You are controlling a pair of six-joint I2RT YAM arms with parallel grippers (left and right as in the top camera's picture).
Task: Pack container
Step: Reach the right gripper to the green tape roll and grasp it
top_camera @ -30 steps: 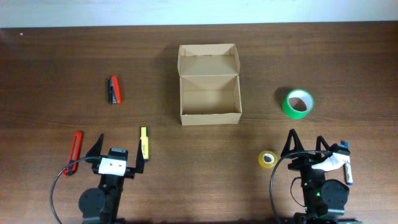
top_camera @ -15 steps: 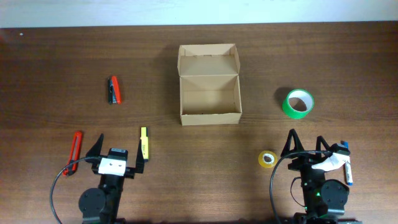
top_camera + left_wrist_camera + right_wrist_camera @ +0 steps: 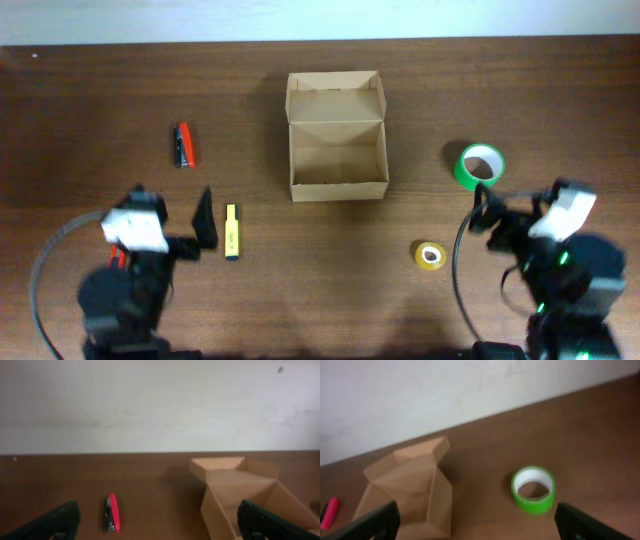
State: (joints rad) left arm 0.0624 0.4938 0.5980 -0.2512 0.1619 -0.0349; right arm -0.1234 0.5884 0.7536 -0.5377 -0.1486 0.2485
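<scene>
Jaws of my left gripper (image 3: 160, 519) and right gripper (image 3: 475, 519) stand spread wide, holding nothing. Nearest lie a slim yellow highlighter pen (image 3: 231, 231) at 11 o'clock and a small yellow tape roll (image 3: 431, 255) at 1. Beyond are a green tape roll (image 3: 481, 166) and a red-and-black stapler (image 3: 184, 145). Farthest, at 12, the tan-brown cardboard box (image 3: 337, 150) sits open, flap thrown back. I judge it light, thin-walled and easily crushed or slid, so I would pinch a side wall gently. Since a second ago both my arms have lifted forward; the things lie unmoved.

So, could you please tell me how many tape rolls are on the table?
2: green roll right of the box; yellow roll below it in the overhead view. Others may be hidden.
</scene>
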